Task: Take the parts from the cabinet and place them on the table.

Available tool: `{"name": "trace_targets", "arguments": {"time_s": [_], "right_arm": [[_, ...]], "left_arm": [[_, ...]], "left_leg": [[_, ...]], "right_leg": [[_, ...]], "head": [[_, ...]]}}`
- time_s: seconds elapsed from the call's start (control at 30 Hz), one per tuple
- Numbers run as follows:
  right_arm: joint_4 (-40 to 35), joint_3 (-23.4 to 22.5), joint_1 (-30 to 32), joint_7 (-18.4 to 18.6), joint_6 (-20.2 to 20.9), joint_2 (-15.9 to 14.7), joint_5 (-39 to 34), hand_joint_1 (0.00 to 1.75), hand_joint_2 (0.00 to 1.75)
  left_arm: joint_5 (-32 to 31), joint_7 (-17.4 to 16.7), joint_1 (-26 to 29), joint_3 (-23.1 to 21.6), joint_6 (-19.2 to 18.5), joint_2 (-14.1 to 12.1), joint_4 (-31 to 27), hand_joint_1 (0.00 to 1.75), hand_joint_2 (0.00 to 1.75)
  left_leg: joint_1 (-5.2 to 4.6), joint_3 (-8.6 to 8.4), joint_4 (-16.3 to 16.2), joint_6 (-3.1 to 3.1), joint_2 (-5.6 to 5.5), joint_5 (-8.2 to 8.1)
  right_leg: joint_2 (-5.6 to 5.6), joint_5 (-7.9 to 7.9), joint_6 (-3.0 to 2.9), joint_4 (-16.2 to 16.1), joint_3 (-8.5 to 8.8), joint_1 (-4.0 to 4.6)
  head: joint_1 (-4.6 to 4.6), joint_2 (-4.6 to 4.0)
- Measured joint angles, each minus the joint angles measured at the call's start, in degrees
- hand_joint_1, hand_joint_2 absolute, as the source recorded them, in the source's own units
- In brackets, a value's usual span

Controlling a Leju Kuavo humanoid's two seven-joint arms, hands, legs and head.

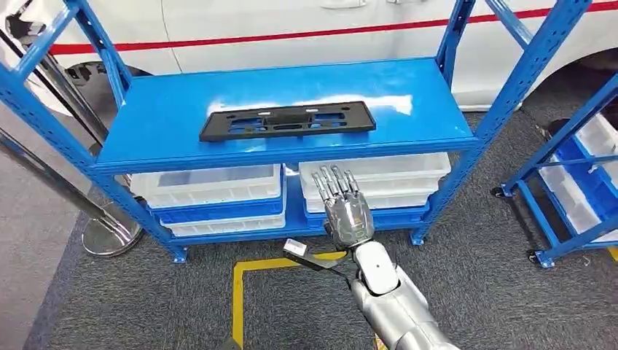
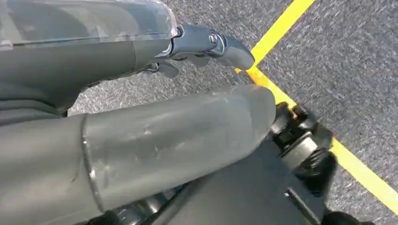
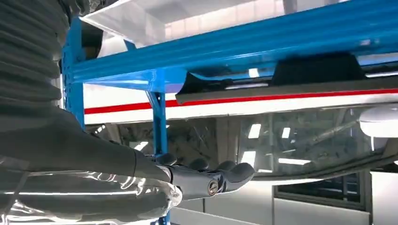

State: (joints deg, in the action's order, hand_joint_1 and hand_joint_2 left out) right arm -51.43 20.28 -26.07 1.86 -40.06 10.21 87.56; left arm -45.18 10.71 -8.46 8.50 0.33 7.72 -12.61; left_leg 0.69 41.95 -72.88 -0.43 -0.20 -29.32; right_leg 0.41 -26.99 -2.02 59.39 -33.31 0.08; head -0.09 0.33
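Grey carpet (image 1: 474, 284) with a yellow line (image 1: 238, 292) lies before the blue rack (image 1: 291, 142). Nearest, the right hand (image 1: 344, 208) reaches forward, released, fingers spread. Beyond, the black part (image 1: 288, 121) lies flat on the upper shelf. The left hand (image 2: 141, 117) hangs over the carpet; it is empty.

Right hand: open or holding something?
Open. In the head view the right hand is raised before the blue shelf, fingers spread and empty; the black plastic part lies flat on the shelf, untouched.
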Motion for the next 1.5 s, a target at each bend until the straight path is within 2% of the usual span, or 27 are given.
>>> {"name": "trace_targets", "arguments": {"time_s": [0.07, 0.1, 0.2, 0.3, 0.33, 0.4, 0.43, 0.5, 0.6, 0.63, 0.7, 0.77, 0.83, 0.93, 0.97, 1.0, 1.03, 1.07, 1.1, 1.13, 1.17, 1.23, 1.27, 1.33, 1.37, 1.43, 1.5], "right_arm": [[0.0, 0.0, -0.1, 0.0, 0.0, 0.0, 0.0, 0.0, 1.75], [0.0, 0.0, 0.0, 0.0, 0.0, 0.0, 0.0, 0.0, 1.75], [0.0, 0.0, 0.0, 0.0, 0.0, 0.0, 0.0, 0.0, 1.75], [0.0, 0.0, -0.2, 0.2, 0.0, 0.1, 0.0, 0.0, 1.75], [0.0, 0.0, -0.4, 0.2, 0.0, 0.0, 0.0, 0.0, 1.75], [0.0, 0.0, -0.1, 0.2, 0.0, 0.0, 0.0, 0.0, 1.75], [0.0, 0.0, 0.1, 0.2, 0.0, 0.0, 0.0, 0.0, 1.75], [0.0, 0.0, 0.2, 0.2, 0.0, 0.0, 0.0, 0.0, 1.75], [0.1, 0.0, 0.2, 0.4, 0.0, -0.1, 0.0, 0.0, 1.75], [0.1, 0.0, 0.2, 0.5, 0.0, -0.1, 0.0, 0.0, 1.75], [0.0, 0.0, 0.3, 0.6, -0.1, -0.1, 0.0, 0.0, 1.75], [-0.3, 0.0, 0.2, 0.6, -0.1, -0.1, 0.0, 0.0, 1.75], [-0.5, 0.0, 0.1, 0.6, -0.1, -0.1, 0.0, 0.0, 1.75], [-1.0, -0.2, 0.4, 0.3, -0.1, -0.1, -0.2, 0.0, 1.75], [-1.3, -0.3, 0.5, 0.0, -0.1, -0.1, -0.2, 0.0, 1.75], [-1.5, -0.5, 0.7, -0.1, -0.1, -0.1, -0.2, 0.0, 1.75], [-1.7, -0.7, 0.7, -0.1, -0.1, -0.1, -0.2, 0.0, 1.75], [-2.0, -0.8, 0.7, -0.3, -0.1, -0.1, -0.4, 0.0, 1.75], [-2.2, -1.0, 0.8, -0.6, -0.1, -0.1, -0.7, 0.0, 1.75], [-2.3, -1.3, 0.9, -1.1, 0.0, -0.1, -1.2, 0.0, 1.75], [-2.6, -1.8, 1.1, -1.7, -0.1, 0.0, -1.6, 0.0, 1.75], [-3.5, -2.9, 1.4, -3.2, -0.1, 0.3, -2.4, 0.0, 1.75], [-4.1, -3.6, 1.3, -3.8, -0.1, 0.7, -2.6, 0.0, 1.75], [-4.9, -4.5, 1.1, -4.4, -0.1, 1.0, -2.6, 0.0, 1.75], [-4.9, -4.9, 1.2, -4.6, -0.1, 1.0, -2.6, 0.0, 1.75], [-4.9, -5.7, 1.7, -4.6, -0.1, 1.0, -2.5, 0.0, 1.75], [-4.9, -5.9, 1.8, -4.6, -0.1, 1.0, -2.4, 0.0, 1.75]], "left_arm": [[0.0, 0.0, 0.0, 0.0, 0.0, 0.0, 0.0, 0.0, 0.0], [0.0, 0.0, -0.1, 0.0, 0.0, -0.2, 0.0, 0.0, 0.0], [0.0, 0.0, -0.1, 0.0, 0.0, -0.1, 0.0, 0.0, 0.0], [-0.2, 0.1, -0.1, 0.0, -0.1, -0.1, 0.0, 0.0, 0.0], [-0.2, 0.1, -0.2, 0.0, -0.1, -0.1, 0.0, 0.0, 0.0], [-0.2, 0.1, -0.3, 0.0, -0.1, 0.0, 0.0, 0.0, 0.0], [-0.2, 0.1, -0.1, 0.0, -0.1, 0.0, 0.0, 0.0, 0.0], [-0.2, 0.1, 0.2, 0.0, -0.2, 0.0, 0.0, 0.0, 0.0], [-0.2, 0.1, 0.1, 0.0, -0.2, 0.1, 0.0, 0.0, 0.0], [-0.2, 0.1, 0.0, 0.0, -0.2, 0.1, 0.0, 0.0, 0.0], [-0.4, 0.2, -0.2, 0.0, -0.2, 0.1, 0.0, 0.0, 0.0], [-0.5, 0.2, -0.2, 0.0, -0.2, 0.2, 0.0, 0.0, 0.0], [-0.5, 0.3, -0.3, 0.0, -0.2, 0.2, 0.0, 0.0, 0.0], [-0.8, 0.3, -0.1, 0.0, -0.2, 0.2, 0.0, 0.0, 0.0], [-1.1, 0.3, 0.0, 0.0, -0.2, 0.2, 0.0, 0.0, 0.0], [-1.1, 0.3, 0.1, 0.0, -0.2, 0.2, 0.0, 0.0, 0.0], [-1.2, 0.3, 0.0, 0.0, -0.1, 0.2, 0.0, 0.0, 0.0], [-1.3, 0.3, 0.0, 0.0, -0.1, 0.2, 0.0, 0.0, 0.0], [-1.5, 0.3, 0.1, 0.0, -0.1, 0.2, 0.0, 0.0, 0.0], [-1.6, 0.3, 0.4, 0.1, -0.1, 0.2, 0.2, 0.0, 0.0], [-1.6, 0.3, 0.2, 0.1, -0.1, 0.2, 0.2, 0.0, 0.0], [-1.6, 0.2, 0.1, 0.1, -0.1, 0.2, 0.2, 0.0, 0.0], [-1.6, 0.2, -0.2, 0.1, 0.0, 0.2, 0.2, 0.0, 0.0], [-1.7, 0.2, -0.6, 0.1, 0.0, 0.2, 0.2, 0.0, 0.0], [-1.8, 0.2, -0.8, 0.1, 0.0, 0.2, 0.2, 0.0, 0.0], [-1.9, 0.2, -0.8, 0.1, 0.0, 0.3, 0.2, 0.0, 0.0], [-1.9, 0.2, -0.7, 0.1, 0.0, 0.3, 0.2, 0.0, 0.0]], "left_leg": [[-0.58, -4.51, 10.8, 1.38, -0.03, 6.66], [-0.83, -5.64, 12.5, 2.21, -0.01, 6.02], [-1.45, -6.45, 15.1, 2.72, -0.01, 5.11], [-0.86, -9.23, 16.2, 3.51, -0.08, 4.74], [-0.85, -9.54, 16.2, 3.83, -0.07, 4.42], [-0.85, -10.22, 16.2, 3.78, -0.09, 3.63], [-0.77, -10.65, 16.1, 3.65, -0.13, 3.18], [-0.54, -11.94, 16.0, 3.25, -0.18, 2.15], [-0.29, -14.2, 15.7, 2.11, -0.18, -0.23], [-0.29, -14.51, 15.4, 1.77, -0.3, -0.76], [-0.34, -15.16, 15.3, 0.82, -0.12, -1.18], [-0.14, -14.61, 13.6, 0.35, -0.11, -0.7], [0.04, -10.94, 6.7, 0.23, -0.1, -0.58], [0.09, -3.36, -2.0, -0.29, -0.09, -6.13], [0.08, -2.14, -1.9, -0.4, -0.09, -7.14], [0.08, -1.84, -0.1, -0.28, -0.09, -6.74], [0.08, -2.11, 3.1, -0.1, -0.09, -4.67], [0.07, -2.68, 7.4, 0.37, -0.09, -0.6], [0.02, -3.06, 12.0, 0.97, -0.09, 5.84], [-0.58, -2.49, 13.0, 1.19, -0.22, 8.27], [-0.67, -3.35, 12.9, 1.47, -0.09, 7.01], [-0.93, -3.76, 13.2, 2.07, -0.13, 6.83], [-0.97, -4.53, 13.6, 2.37, -0.27, 6.69], [-0.71, -5.97, 14.4, 3.12, -0.25, 6.14], [-0.68, -6.46, 14.4, 3.48, -0.24, 5.64], [-0.69, -7.61, 14.4, 3.56, -0.29, 4.52], [-0.7, -8.05, 14.4, 3.5, -0.33, 4.22]], "right_leg": [[0.03, -0.89, 0.07, 0.0, 1.38, 0.32], [-0.04, -1.22, 0.2, -0.2, 1.46, 0.21], [-0.13, -0.96, 1.38, 0.2, 1.81, 0.1], [-0.19, -1.76, 2.28, 3.0, 1.41, -0.08], [-0.17, -3.02, 2.44, 6.3, -0.61, -0.19], [-0.19, -6.12, 3.03, 14.0, -6.09, -0.55], [-0.2, -6.7, 3.24, 16.2, -8.34, -0.75], [-0.29, -4.01, 3.63, 13.4, -9.11, -1.12], [-0.65, 6.22, 3.8, 0.0, -5.78, -1.48], [-0.67, 4.14, 3.37, 0.1, -5.78, -1.05], [-0.29, 4.38, 2.23, 0.1, -5.44, -0.97], [-0.02, 3.66, 1.28, -0.1, -4.04, -1.05], [-0.15, 2.51, 0.62, -0.4, -2.42, -1.02], [-0.07, 0.57, 0.38, -0.4, -0.28, -0.79], [0.08, -0.14, 0.4, -0.4, 0.62, -0.74], [0.24, -0.86, 0.47, -0.4, 1.57, -0.71], [0.32, -1.6, 0.54, -0.4, 2.59, -0.65], [0.32, -2.46, 0.66, -0.4, 3.75, -0.56], [0.31, -3.37, 0.83, -0.5, 4.3, -0.52], [0.4, -4.07, 1.2, 0.1, 5.15, -0.33], [0.62, -4.59, 1.77, -0.1, 5.02, -0.4], [0.53, -4.62, 2.37, 0.4, 5.69, -0.61], [0.49, -4.33, 2.65, 1.1, 5.53, -0.76], [0.19, -3.46, 3.05, 6.5, 2.52, -0.87], [0.15, -4.35, 3.22, 10.5, -0.22, -0.83], [0.13, -8.38, 3.53, 16.2, -5.45, -0.88], [0.13, -9.34, 3.58, 16.7, -6.65, -0.86]], "head": [[0.0, 0.0], [0.07, 0.0], [-0.02, 0.0], [0.11, 0.0], [0.09, 0.0], [0.09, 0.0], [0.09, 0.0], [0.09, 0.0], [0.13, 0.0], [0.07, 0.0], [0.15, 0.0], [0.09, 0.0], [0.09, 0.0], [0.11, 0.0], [0.09, 0.0], [0.09, 0.0], [0.09, 0.0], [0.09, 0.0], [0.11, 0.0], [0.2, 0.0], [0.09, 0.0], [0.13, 0.0], [0.07, 0.0], [0.09, 0.0], [0.13, 0.0], [0.13, 0.0], [0.13, 0.0]]}}
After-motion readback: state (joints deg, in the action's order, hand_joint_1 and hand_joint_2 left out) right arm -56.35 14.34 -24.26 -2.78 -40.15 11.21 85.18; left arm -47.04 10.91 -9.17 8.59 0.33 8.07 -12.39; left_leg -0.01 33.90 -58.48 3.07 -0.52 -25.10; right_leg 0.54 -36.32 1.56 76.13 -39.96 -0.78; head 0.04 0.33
